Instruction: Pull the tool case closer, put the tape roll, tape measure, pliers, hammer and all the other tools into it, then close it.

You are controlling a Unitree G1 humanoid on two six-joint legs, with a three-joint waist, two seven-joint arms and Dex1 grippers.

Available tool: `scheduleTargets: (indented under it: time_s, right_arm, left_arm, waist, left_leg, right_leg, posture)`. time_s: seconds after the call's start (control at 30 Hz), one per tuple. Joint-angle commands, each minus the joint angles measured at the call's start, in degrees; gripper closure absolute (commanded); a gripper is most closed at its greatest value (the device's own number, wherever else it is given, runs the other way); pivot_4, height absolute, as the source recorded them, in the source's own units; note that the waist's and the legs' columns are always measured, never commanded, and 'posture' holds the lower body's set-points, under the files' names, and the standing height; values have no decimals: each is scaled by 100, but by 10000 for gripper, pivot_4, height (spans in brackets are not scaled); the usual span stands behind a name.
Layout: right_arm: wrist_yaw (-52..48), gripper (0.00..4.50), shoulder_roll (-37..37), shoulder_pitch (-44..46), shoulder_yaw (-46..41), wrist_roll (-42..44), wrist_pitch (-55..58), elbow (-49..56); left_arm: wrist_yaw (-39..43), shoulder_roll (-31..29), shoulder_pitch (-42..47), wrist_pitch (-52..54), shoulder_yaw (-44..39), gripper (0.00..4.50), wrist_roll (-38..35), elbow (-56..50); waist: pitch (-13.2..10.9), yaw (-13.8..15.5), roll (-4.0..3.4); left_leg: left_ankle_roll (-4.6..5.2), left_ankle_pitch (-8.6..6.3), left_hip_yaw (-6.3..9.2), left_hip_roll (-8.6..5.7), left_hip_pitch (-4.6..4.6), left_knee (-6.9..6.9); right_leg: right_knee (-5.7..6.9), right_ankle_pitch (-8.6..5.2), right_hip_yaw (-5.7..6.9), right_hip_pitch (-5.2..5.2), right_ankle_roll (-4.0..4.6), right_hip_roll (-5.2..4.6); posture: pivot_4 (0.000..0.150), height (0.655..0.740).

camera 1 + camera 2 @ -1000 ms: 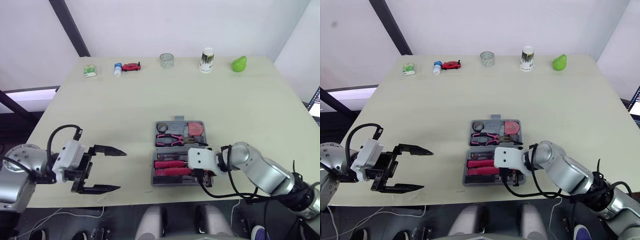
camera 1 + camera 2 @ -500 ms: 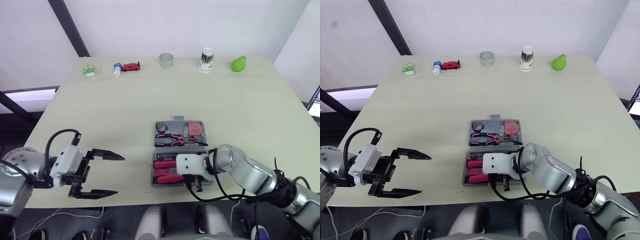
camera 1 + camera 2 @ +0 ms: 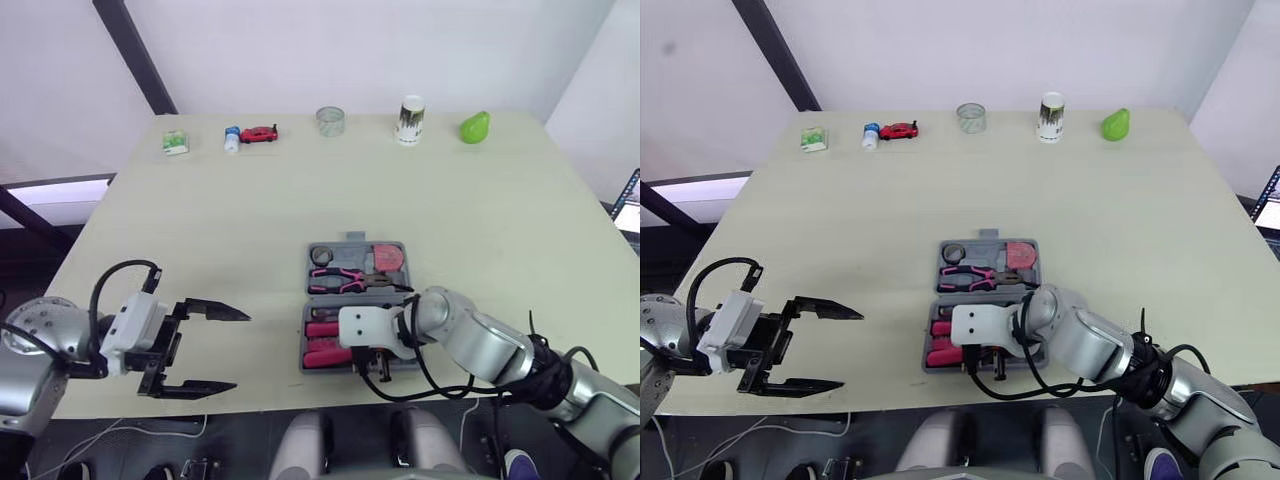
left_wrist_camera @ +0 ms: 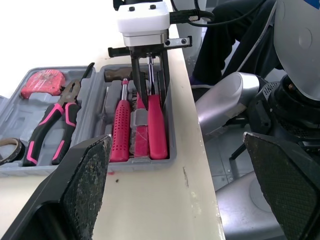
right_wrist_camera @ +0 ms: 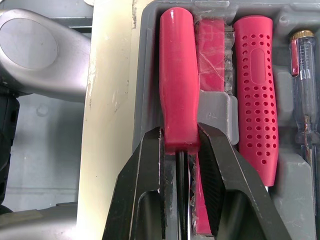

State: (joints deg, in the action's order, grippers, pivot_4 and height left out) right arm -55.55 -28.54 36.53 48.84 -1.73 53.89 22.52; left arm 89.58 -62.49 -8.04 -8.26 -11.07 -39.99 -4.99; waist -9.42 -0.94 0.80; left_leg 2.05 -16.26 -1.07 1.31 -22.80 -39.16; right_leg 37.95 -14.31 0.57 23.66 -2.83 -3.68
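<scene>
The right gripper [image 5: 180,142] is pinching the red screwdriver [image 5: 177,80] in the tool case [image 3: 355,238] beneath it; the left gripper [image 3: 240,350] is gaping wide.

Left gripper [image 3: 241,350] hangs spread wide — right gripper [image 5: 179,134] clamps the red screwdriver [image 5: 178,75].

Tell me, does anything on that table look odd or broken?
Nothing looks spilled or broken. The open tool case sits close to the table's near edge, tools lying tidily inside. Only the things along the back edge seem unrelated.
</scene>
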Motion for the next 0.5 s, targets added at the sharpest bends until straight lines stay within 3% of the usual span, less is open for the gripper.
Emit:
scheduleTargets:
  time_s: [0.03, 0.13, 0.4, 0.47, 0.5]
  right_arm:
    - [7, 31021, -24, 49, -1, -5, -31, 97]
    - [-41, 18146, -60, 61, -23, 18, -88, 77]
    - [-23, 18146, 213, -68, -621, 499, -236, 45]
    - [31, 18146, 310, -210, -865, 621, -619, -27]
    - [-33, 20488, 432, -465, -1186, 886, -1213, -83]
  left_arm:
    - [292, 40, 36, -29, -173, 0, 5, -65]
    - [292, 59, 76, -8, -171, 0, 17, -48]
    - [292, 68, 178, 6, -129, 0, 30, 14]
    - [292, 69, 199, 8, -118, 0, 30, 24]
    - [292, 73, 210, 12, -115, 0, 31, 24]
  waist:
    - [0, 4, 0]
    - [0, 7, 0]
    - [0, 10, 0]
    - [1, 10, 1]
    - [1, 10, 2]
  left_leg:
    - [0, 0, 0, 0, 0, 0]
    - [0, 0, -1, 0, 0, 0]
    - [0, 0, 0, 0, 0, 0]
    - [0, 0, 0, 0, 0, 1]
    - [0, 0, 1, 0, 0, 1]
  right_leg:
    - [0, 0, 0, 0, 0, 0]
    - [0, 0, 0, 0, 0, -1]
    - [0, 0, 0, 0, 0, -1]
    - [-1, 0, 0, 0, 0, -1]
    - [-1, 0, 1, -1, 0, -1]
  posture:
    - [1500, 7400]
    - [1500, 7400]
    - [1500, 7400]
    - [1500, 7400]
    - [1500, 7400]
